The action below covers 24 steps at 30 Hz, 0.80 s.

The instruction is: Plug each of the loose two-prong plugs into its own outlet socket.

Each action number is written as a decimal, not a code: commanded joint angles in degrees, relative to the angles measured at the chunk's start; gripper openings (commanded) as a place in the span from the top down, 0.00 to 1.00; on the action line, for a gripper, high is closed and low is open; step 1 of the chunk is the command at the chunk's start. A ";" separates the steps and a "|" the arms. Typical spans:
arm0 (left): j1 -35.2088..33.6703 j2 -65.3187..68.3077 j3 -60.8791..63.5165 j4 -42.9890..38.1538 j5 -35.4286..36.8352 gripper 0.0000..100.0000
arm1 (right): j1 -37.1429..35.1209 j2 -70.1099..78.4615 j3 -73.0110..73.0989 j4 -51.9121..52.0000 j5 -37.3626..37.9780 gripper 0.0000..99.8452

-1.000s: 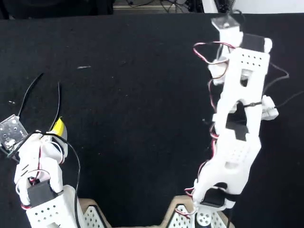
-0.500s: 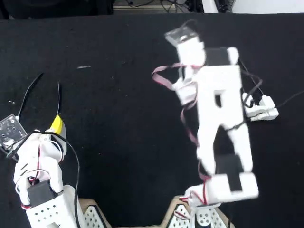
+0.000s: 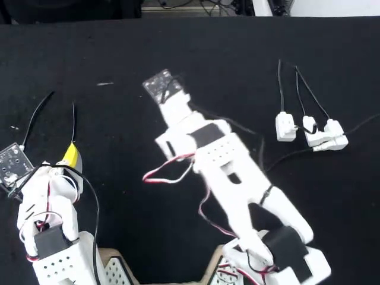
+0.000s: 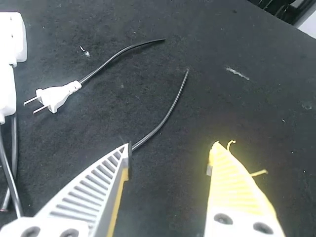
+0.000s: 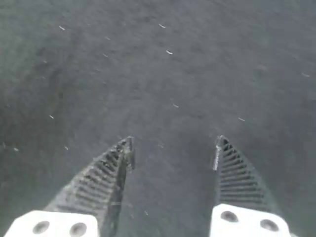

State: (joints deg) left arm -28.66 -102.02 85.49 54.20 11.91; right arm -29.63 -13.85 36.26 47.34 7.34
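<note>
Over the black table (image 3: 119, 47), from the high camera, we see the right arm (image 3: 237, 184) stretched from the near edge toward the far left, its wrist above the middle of the table. Our left arm (image 3: 50, 202) sits folded at the near left, a yellow finger (image 3: 72, 157) showing. Two black cords (image 3: 72, 122) run toward the far side just beyond it. At the right, well apart from both arms, lies a cluster of white fittings (image 3: 312, 132) with cords of its own; we cannot tell which are plugs and which sockets.

From the left wrist, we look past the left gripper (image 4: 170, 147), its white and yellow fingers spread wide and holding nothing. Beyond the tips a white two-prong plug (image 4: 54, 96) lies loose and flat on the table, prongs turned toward a white socket block (image 4: 11, 34) near it. A second cord (image 4: 165, 111) lies beside it, one end free.

From the right wrist, the right gripper (image 5: 174, 140) hangs over the black table, fingers likewise spread, pinching nothing.
</note>
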 commanded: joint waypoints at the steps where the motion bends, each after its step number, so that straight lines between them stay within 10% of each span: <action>1: -0.04 -0.26 -0.40 -1.23 0.35 0.74 | -1.32 1.10 3.56 -7.91 -0.97 0.75; 11: 4.00 -0.26 -0.75 -1.58 0.70 0.73 | -1.58 -3.91 5.58 -4.13 -1.49 0.76; 18: 3.38 -0.26 7.25 -15.74 0.18 0.73 | -1.67 -9.54 11.38 -7.74 -1.49 0.76; 24: 3.56 -0.18 -0.13 -7.65 -5.63 0.73 | -1.67 -9.98 16.04 -14.07 -1.49 0.76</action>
State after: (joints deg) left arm -25.32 -101.93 91.91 43.30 10.24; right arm -30.24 -21.23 52.35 36.00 6.20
